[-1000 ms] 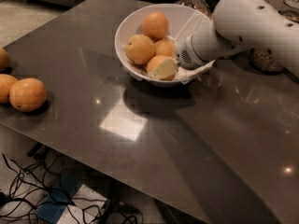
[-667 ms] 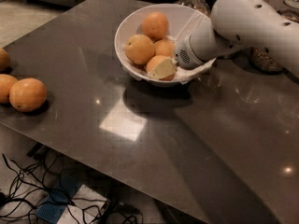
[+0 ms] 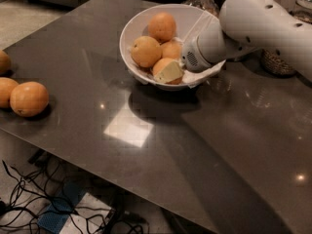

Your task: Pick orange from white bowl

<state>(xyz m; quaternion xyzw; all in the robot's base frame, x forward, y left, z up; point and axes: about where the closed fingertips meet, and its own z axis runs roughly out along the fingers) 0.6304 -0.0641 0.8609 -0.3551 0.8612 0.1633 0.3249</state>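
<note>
Fruit first: the orange [image 3: 161,66] we follow is round, so it has no long axis, and we cannot tell which way its stem end faces. It lies just inside the near edge of the white bowl [image 3: 130,30], touching the oranges behind it. The white bowl stands on the far part of a dark glossy table [image 3: 161,169], right of centre. It holds four oranges on a crumpled white paper liner [image 3: 207,76]: the orange at the near side, a second orange [image 3: 145,51] to its left and a little farther off, a third orange [image 3: 171,48] just behind it, and a fourth orange [image 3: 162,26] farthest away. The white arm [image 3: 263,21] comes in from the far right, slopes down over the bowl's right rim and ends inside the bowl. The gripper [image 3: 171,72] sits low in the bowl, its pale tip lying against the right side of the orange. The gripper is partly open and closing, but we cannot tell whether it has hold of the fruit. Three loose oranges [image 3: 29,98] lie at the table's left edge, well apart from the bowl. Glass jars [image 3: 277,62] stand at the far right behind the arm. Cables [image 3: 44,199] lie on the floor below the table's near edge.
</note>
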